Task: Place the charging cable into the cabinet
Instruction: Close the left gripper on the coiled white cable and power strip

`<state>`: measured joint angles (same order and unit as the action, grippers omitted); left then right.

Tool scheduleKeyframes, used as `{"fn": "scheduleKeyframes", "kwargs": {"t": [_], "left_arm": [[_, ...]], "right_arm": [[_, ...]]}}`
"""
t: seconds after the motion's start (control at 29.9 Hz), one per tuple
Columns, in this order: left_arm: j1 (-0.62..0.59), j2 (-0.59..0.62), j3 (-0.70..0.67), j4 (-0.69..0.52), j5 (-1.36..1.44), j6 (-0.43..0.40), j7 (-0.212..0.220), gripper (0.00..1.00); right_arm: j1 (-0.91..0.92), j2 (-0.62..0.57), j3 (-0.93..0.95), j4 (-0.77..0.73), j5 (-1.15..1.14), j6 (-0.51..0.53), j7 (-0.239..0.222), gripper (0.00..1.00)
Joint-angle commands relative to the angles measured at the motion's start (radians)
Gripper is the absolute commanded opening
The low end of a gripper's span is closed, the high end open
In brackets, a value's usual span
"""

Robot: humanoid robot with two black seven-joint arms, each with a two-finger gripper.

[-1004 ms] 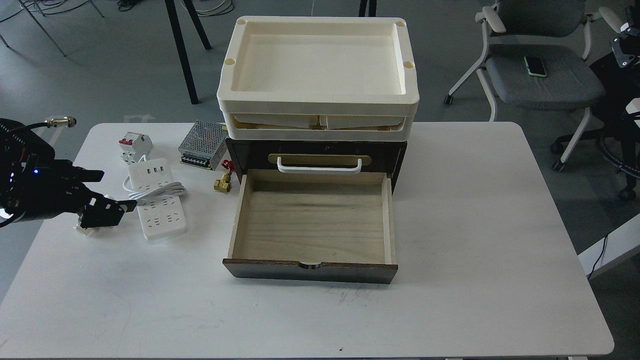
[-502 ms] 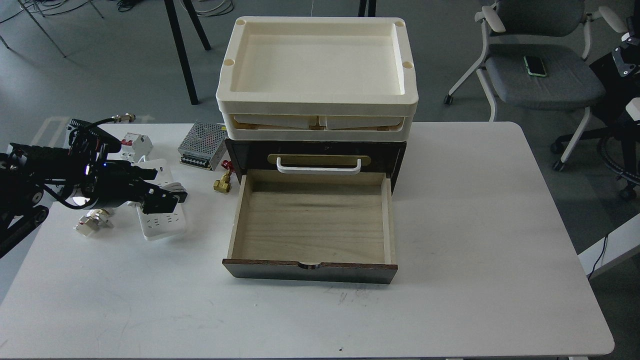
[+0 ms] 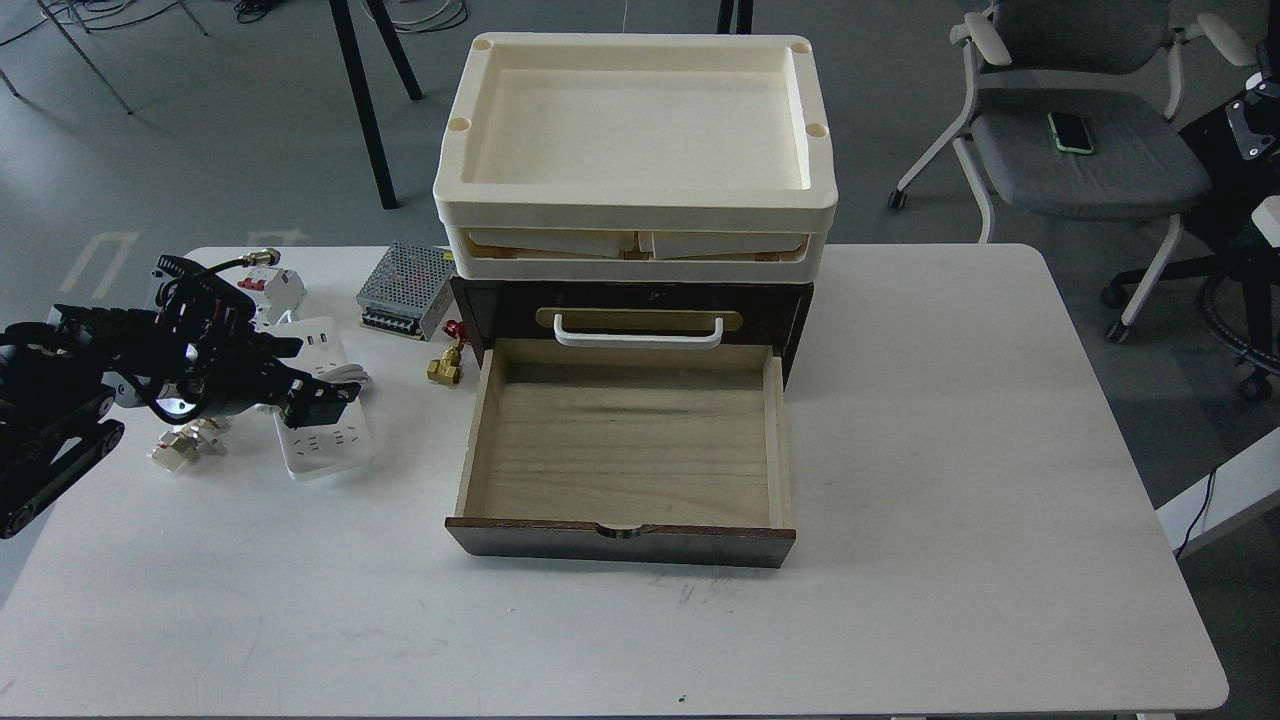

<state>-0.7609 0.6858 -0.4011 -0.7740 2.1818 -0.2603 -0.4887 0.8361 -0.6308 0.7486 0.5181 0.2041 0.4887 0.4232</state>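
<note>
The charging cable, a flat white power strip [image 3: 322, 442] with a coiled white cord, lies on the white table [image 3: 950, 450] left of the cabinet. My left gripper [image 3: 302, 372] hovers low over the strip's middle and cord, its two fingers apart and holding nothing; it hides part of the strip. The cabinet [image 3: 640, 300] is a dark brown box with a white handle; its pale wood drawer [image 3: 625, 440] is pulled open and empty. A dark part of my right arm [image 3: 1250, 110] shows at the far right edge; its fingers cannot be told apart.
Two stacked cream trays [image 3: 635, 130] sit on the cabinet. A perforated metal box [image 3: 405, 290], a white breaker with red switches [image 3: 275, 288], a brass fitting [image 3: 445, 365] and a small plug [image 3: 185, 442] lie near the strip. An office chair [image 3: 1080, 150] stands at the back right.
My left arm moved right from the small plug to over the power strip, then drew back a little to the left. The strip has not moved.
</note>
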Motion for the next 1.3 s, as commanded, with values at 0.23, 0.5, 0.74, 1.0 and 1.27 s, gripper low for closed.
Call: {"fn": "scheduleKeyframes", "kwargs": {"t": [0.23,0.5,0.74,1.0,1.27], "left_arm": [[0.002,-0.025,0.085,0.064,0.000,0.090,0.000,0.67],[-0.001,-0.098,0.156,0.242,0.000,0.202,0.000,0.66],[-0.001,-0.103,0.182,0.259,0.000,0.227,0.000,0.64],[-0.006,-0.106,0.183,0.260,0.000,0.260,0.000,0.50],[-0.006,-0.137,0.194,0.297,0.000,0.297,0.000,0.15]], "right_arm": [[-0.009,-0.003,0.002,-0.003,0.001,0.000,0.002,1.00],[-0.009,-0.003,0.002,-0.003,0.001,0.000,0.002,1.00],[-0.011,0.000,0.002,-0.003,0.001,0.000,0.002,1.00],[-0.017,-0.003,0.003,-0.003,0.001,0.000,0.002,1.00],[-0.018,-0.003,0.003,-0.004,0.001,0.000,0.003,1.00]]}}
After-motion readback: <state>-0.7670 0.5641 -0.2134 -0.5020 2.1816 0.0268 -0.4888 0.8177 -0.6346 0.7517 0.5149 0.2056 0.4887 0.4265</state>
